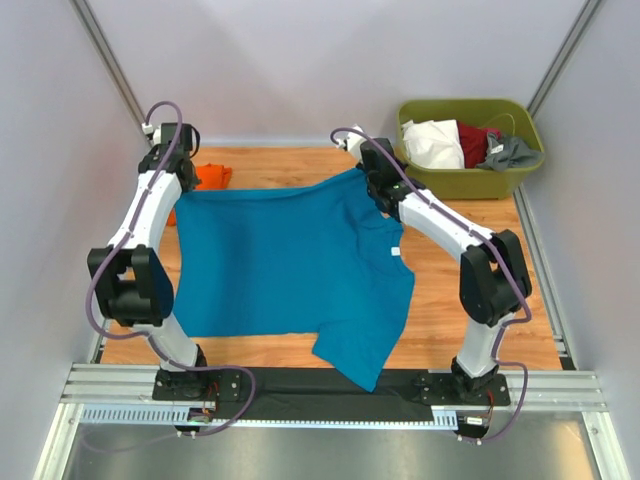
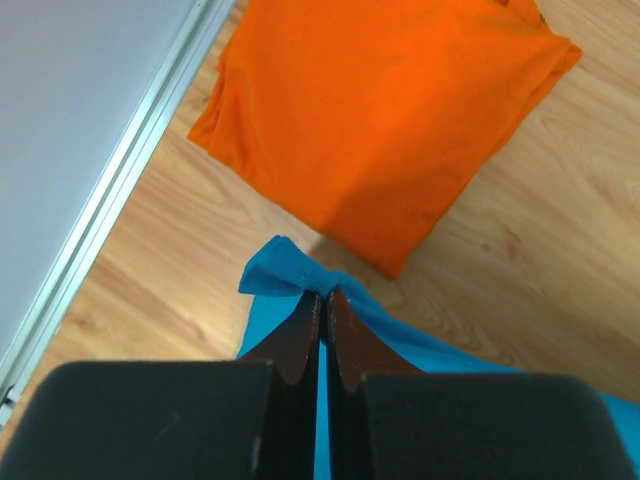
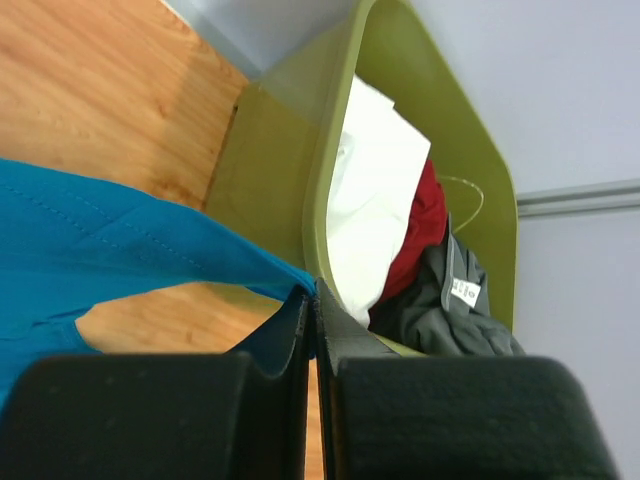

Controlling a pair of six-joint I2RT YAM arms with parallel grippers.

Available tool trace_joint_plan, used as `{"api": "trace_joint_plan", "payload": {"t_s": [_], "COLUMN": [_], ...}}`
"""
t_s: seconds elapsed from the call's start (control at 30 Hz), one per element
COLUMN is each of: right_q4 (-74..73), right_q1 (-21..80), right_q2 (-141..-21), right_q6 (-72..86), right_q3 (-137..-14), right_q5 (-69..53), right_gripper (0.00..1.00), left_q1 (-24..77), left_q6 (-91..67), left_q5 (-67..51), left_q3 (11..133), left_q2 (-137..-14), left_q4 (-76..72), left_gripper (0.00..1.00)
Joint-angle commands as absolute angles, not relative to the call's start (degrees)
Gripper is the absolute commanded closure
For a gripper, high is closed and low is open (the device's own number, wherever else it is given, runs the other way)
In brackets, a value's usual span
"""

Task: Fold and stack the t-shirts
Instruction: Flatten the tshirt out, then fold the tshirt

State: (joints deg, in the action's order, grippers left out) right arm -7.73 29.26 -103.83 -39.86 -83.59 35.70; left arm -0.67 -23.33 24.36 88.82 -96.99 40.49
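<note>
The teal-blue t-shirt (image 1: pixel 285 265) is stretched between both arms above the wooden table, its near sleeve hanging over the front edge. My left gripper (image 2: pixel 323 296) is shut on its far left corner (image 2: pixel 285 272). My right gripper (image 3: pixel 312 290) is shut on the far right edge of the same shirt (image 3: pixel 120 235). The orange t-shirt (image 2: pixel 385 115) lies folded on the table just beyond the left gripper; in the top view it (image 1: pixel 212 177) peeks out behind the left arm.
An olive-green tub (image 1: pixel 470 145) at the back right holds white, red and grey clothes (image 3: pixel 375 210). Bare wood (image 1: pixel 470 330) shows right of the shirt. A metal rail (image 2: pixel 110 190) runs along the table's left side.
</note>
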Motion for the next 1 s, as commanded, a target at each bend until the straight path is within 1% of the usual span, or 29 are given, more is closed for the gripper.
{"api": "trace_joint_plan", "payload": {"t_s": [0.0, 0.07, 0.2, 0.37, 0.5, 0.63, 0.77, 0.97], "right_q4": [-2.6, -1.3, 6.1, 7.6, 7.5, 1.9, -7.2, -9.5], "right_q1": [28.3, 28.0, 27.7, 27.5, 27.2, 26.8, 26.9, 27.5], "right_q2": [-106.7, -109.1, -113.1, -118.8, -120.8, -121.6, -120.8, -118.3], "right_q6": [-41.0, -42.4, -46.0, -46.9, -46.6, -42.9, -38.4, -37.4], "right_q3": [-89.5, -91.1, -92.7, -98.1, -99.1, -101.4, -102.1, -98.7], "right_q5": [35.1, 35.8, 37.5, 37.4, 36.0, 33.5, 30.4, 32.4], "right_gripper": [1.0, 1.0, 1.0, 1.0, 1.0, 1.0, 1.0, 1.0], "left_q1": [-2.2, -3.4, -4.7, -4.9, -4.9, -5.0, -5.4, -5.9], "left_q6": [-24.9, -25.6, -26.2, -25.6, -25.6, -25.7, -26.9, -30.2], "left_q5": [25.4, 23.4, 21.6, 20.6, 20.3, 20.4, 20.2, 18.8], "left_q3": [93.0, 92.8, 92.4, 93.5, 95.3, 95.5, 94.4, 90.1], "left_q2": [-99.3, -100.7, -102.5, -104.7, -107.2, -108.0, -107.5, -105.5], "left_q4": [39.1, 38.4, 37.6, 37.3, 38.6, 39.6, 39.9, 38.5], "left_gripper": [1.0, 1.0, 1.0, 1.0, 1.0, 1.0, 1.0, 1.0]}}
